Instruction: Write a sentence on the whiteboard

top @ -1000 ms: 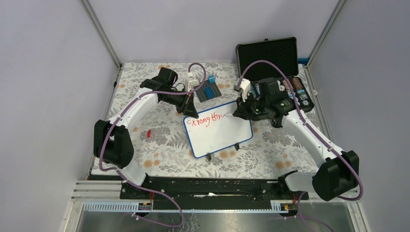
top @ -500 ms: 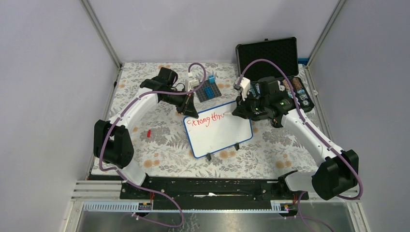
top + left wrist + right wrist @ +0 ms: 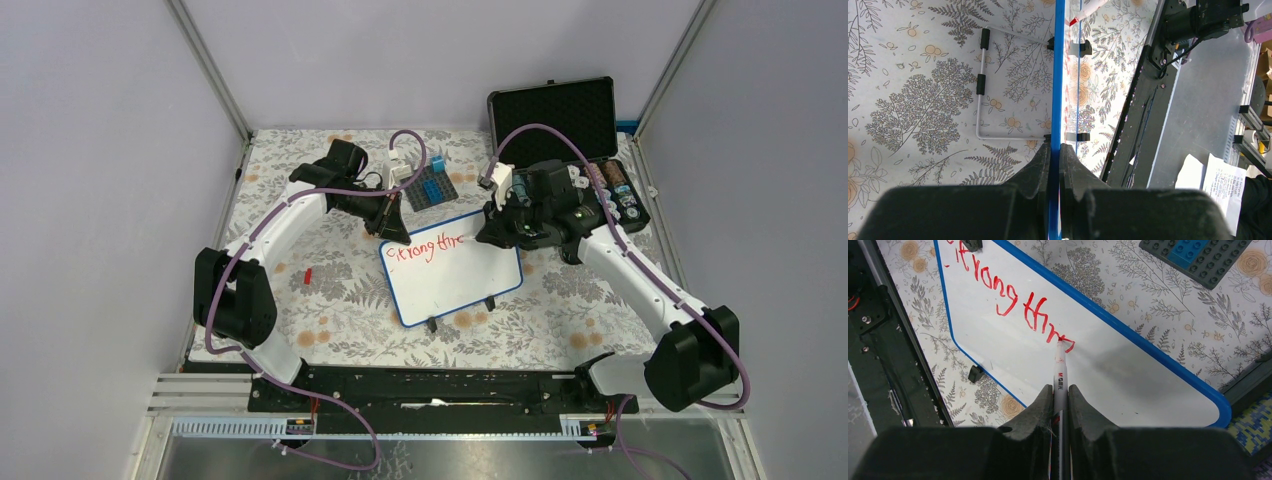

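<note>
With the left hand [image 3: 1054, 148] clamped on the rim of the whiteboard [image 3: 455, 278] — propped on the counter [image 3: 330, 290] — and the right hand [image 3: 1060, 388] clamped on the marker [image 3: 1059, 369], a hard press could skid it, smearing the lettering [image 3: 1034, 314].

One whiteboard [image 3: 455, 285], one red marker [image 3: 1060, 367], two grippers, i.e. left gripper [image 3: 1054, 150] and right gripper [image 3: 1060, 390], one black case [image 3: 552, 108] at the board's 1 o'clock, one grey brick plate [image 3: 430, 188] at 12 o'clock, one small red piece [image 3: 308, 275] at 9 o'clock.
</note>
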`<state>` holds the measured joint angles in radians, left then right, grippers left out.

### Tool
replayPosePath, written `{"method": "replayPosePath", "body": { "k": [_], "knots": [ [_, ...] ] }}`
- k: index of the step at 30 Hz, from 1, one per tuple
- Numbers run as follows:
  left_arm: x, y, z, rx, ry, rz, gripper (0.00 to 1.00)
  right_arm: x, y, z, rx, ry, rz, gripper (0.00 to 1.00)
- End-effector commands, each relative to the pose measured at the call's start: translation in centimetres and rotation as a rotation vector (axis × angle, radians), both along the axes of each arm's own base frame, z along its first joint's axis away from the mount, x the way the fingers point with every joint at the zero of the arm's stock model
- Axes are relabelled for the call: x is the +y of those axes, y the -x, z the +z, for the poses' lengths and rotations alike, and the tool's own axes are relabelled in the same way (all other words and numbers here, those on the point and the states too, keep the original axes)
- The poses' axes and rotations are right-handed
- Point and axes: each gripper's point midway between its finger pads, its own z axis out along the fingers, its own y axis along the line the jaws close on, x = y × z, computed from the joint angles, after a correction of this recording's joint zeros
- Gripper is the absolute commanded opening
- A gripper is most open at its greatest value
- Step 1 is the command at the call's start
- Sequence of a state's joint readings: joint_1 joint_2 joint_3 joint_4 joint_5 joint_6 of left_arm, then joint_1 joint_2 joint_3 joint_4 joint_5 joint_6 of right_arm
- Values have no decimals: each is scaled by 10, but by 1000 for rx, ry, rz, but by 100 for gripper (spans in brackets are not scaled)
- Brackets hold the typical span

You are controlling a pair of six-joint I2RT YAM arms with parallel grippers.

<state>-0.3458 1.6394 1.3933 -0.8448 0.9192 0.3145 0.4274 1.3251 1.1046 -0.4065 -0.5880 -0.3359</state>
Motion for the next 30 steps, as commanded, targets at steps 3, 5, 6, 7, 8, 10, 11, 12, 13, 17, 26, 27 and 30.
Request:
{"method": "replayPosePath", "body": {
  "k": [3,5,6,7,8,10,11,12,13,17,26,27,30],
  "knots": [
    [1,-9,-4,-63,-24,1,0,2,0,31,-71,-47,19,0],
    [1,-9,-3,-66,-23,1,0,-2,-1,33,-69,-50,12,0],
    [1,-9,-3,-67,-23,1,0,-5,-1,34,-70,-51,8,0],
    [1,-9,-2,-68,-22,1,0,-6,-1,35,-72,-51,8,0],
    [1,-9,-2,-68,-23,2,0,-7,-1,34,-71,-50,6,0],
    [1,-9,-2,-69,-23,2,0,-8,-2,35,-76,-49,2,0],
    [2,-9,-2,-69,-23,2,0,-9,-3,33,-76,-44,-2,0],
    [2,-8,-2,-68,-23,2,0,-10,-4,32,-78,-38,-8,0],
    [2,-8,-2,-70,-23,2,0,-10,-6,32,-81,-32,-12,0],
    [2,-8,-1,-72,-23,3,0,-11,-9,29,-81,-27,-16,0],
    [1,-8,-2,-69,-23,1,0,-12,-18,26,-94,-9,-40,0],
    [1,-8,-2,-68,-23,2,0,-12,-19,25,-94,-7,-44,0],
    [1,-8,-3,-66,-24,1,0,-13,-21,24,-95,-3,-49,0]
  ]
}}
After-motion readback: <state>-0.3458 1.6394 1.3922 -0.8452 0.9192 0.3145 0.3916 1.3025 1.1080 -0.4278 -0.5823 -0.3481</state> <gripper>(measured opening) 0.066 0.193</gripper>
